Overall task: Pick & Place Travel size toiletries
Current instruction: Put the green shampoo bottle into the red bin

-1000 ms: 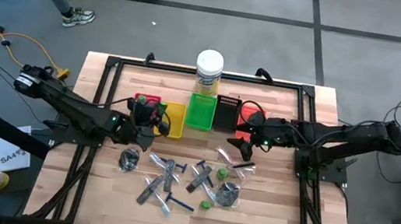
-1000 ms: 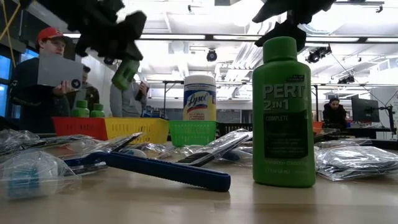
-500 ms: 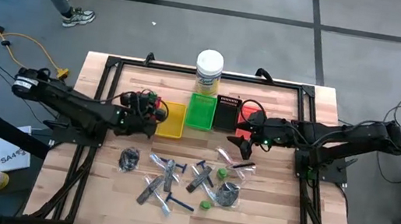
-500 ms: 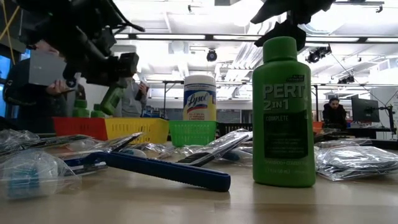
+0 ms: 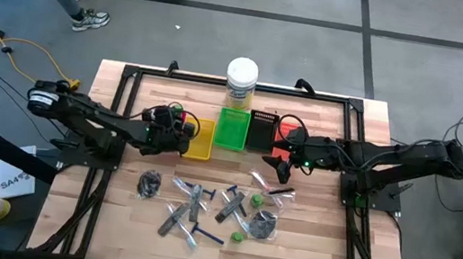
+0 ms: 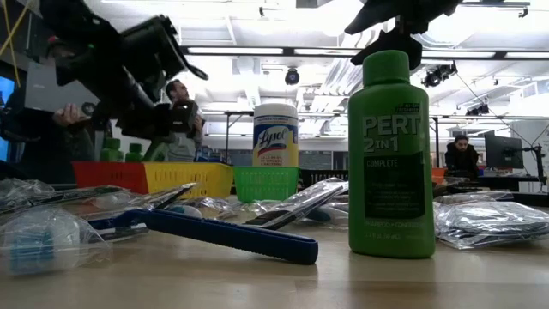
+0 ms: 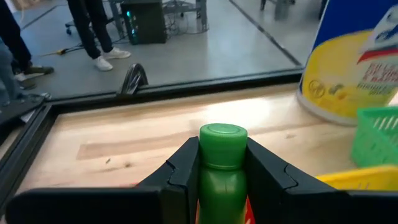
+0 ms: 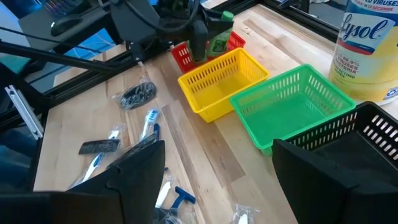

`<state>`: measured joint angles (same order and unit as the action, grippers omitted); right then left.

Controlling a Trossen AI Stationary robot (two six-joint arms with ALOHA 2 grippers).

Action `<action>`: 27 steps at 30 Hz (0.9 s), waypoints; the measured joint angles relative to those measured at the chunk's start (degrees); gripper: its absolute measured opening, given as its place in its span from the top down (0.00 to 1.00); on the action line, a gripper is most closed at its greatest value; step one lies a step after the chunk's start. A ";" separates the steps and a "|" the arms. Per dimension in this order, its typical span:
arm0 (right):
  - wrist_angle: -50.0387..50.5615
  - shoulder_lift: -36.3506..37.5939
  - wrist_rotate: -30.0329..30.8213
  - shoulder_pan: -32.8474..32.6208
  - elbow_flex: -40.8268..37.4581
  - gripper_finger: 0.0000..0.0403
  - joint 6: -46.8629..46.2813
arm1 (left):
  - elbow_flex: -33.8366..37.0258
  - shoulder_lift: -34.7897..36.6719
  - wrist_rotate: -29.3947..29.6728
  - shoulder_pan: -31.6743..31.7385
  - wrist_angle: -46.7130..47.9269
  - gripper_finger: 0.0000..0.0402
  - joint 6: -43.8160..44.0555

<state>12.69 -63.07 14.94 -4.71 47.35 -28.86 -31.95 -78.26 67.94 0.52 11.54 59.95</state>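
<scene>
Left gripper [image 7: 222, 180] clamps a green bottle [image 7: 221, 155] upright over the red tray [image 8: 181, 56], likely to lower it in; right gripper [image 5: 286, 157] waits at three o'clock, jaws wide, empty

green bottle [image 7: 221, 168] lower body hidden between left hand [image 7: 222, 163] fingers, label unreadable

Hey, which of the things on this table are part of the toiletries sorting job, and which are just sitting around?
Part of the job:
- green bottle held in the left tool over the red basket
- upright green shampoo bottle
- blue razor
- dark bagged bundle
- yellow basket, green basket, black basket

Just there:
- wipes canister
- right tool, waiting open
</scene>
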 joint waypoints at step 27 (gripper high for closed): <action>0.02 -0.02 -0.15 0.00 0.00 0.30 0.20 | -0.04 -5.26 1.41 3.65 -4.17 0.69 -0.07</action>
<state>12.71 -63.09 14.79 -4.71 47.35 -28.67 -31.99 -83.53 69.36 4.16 7.37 59.88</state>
